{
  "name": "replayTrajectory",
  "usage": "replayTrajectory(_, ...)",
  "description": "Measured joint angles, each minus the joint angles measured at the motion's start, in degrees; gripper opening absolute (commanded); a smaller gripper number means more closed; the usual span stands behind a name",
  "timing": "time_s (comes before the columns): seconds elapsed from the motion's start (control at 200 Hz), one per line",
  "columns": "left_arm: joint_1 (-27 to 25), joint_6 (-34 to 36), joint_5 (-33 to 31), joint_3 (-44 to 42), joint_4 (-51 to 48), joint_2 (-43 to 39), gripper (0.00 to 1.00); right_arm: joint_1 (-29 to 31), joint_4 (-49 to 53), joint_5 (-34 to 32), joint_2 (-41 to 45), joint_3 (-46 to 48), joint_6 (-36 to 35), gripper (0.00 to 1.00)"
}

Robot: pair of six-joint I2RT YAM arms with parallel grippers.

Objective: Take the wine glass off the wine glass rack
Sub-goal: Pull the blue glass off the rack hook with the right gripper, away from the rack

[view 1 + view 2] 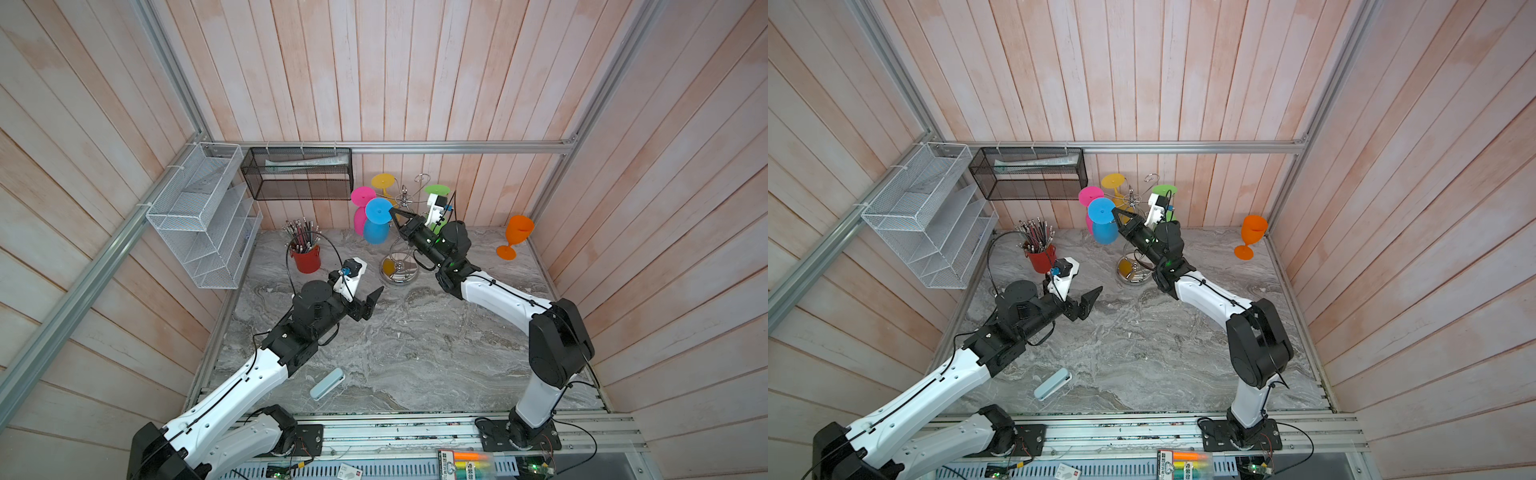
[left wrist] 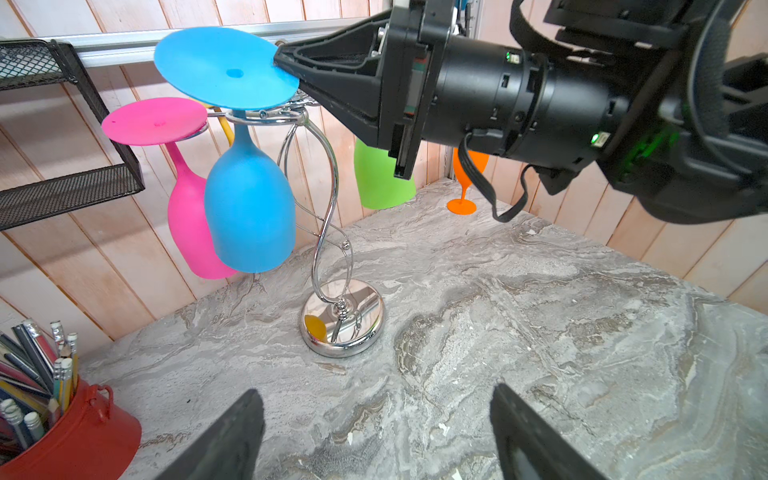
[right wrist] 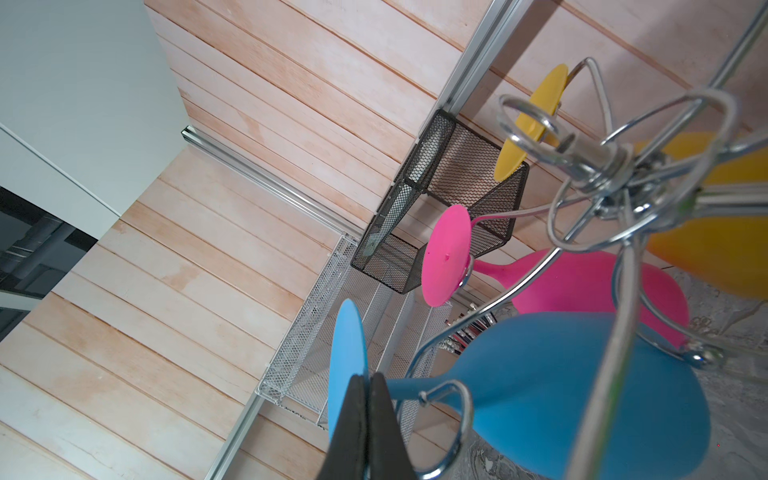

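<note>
Table (image 1: 415, 353): grey marble.
Case (image 1: 327, 383): pale blue, lying flat near the front edge.
Left gripper (image 1: 371, 302): jaws spread wide, holding nothing, above the table's left middle.
Pencil pot (image 1: 306, 259): red, near the back left corner.
Wine glass rack (image 2: 340, 316): upright near the middle of the back edge.
Blue wine glass (image 2: 249, 208): hanging bowl-down from a hook arm on the rack's near left side, just beside a pink glass (image 2: 187, 216).
Right gripper (image 3: 368, 384): fingers pinched together on the rim of the blue wine glass's foot.
Orange glass (image 1: 515, 237): upright in the back right corner.
</note>
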State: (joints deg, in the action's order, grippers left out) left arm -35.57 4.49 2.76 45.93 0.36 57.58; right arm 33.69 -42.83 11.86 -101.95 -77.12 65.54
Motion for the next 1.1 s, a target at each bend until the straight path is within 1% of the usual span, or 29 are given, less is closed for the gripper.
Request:
replayTrajectory(0.405,0.0,0.0,0.0,0.0,0.0,0.0,0.87,-1.9,-1.5,-0.2,0.0,0.9,1.1,0.0)
replayTrajectory(0.735,0.0,0.0,0.0,0.0,0.0,0.0,0.87,-2.0,-3.2,-2.2,2.0,5.9,3.7,0.0)
replayTrajectory(1.1,0.0,-0.4,0.2,0.0,-0.4,0.0,0.87,-2.0,-1.9,-4.3,2.8,5.8,7.4,0.0)
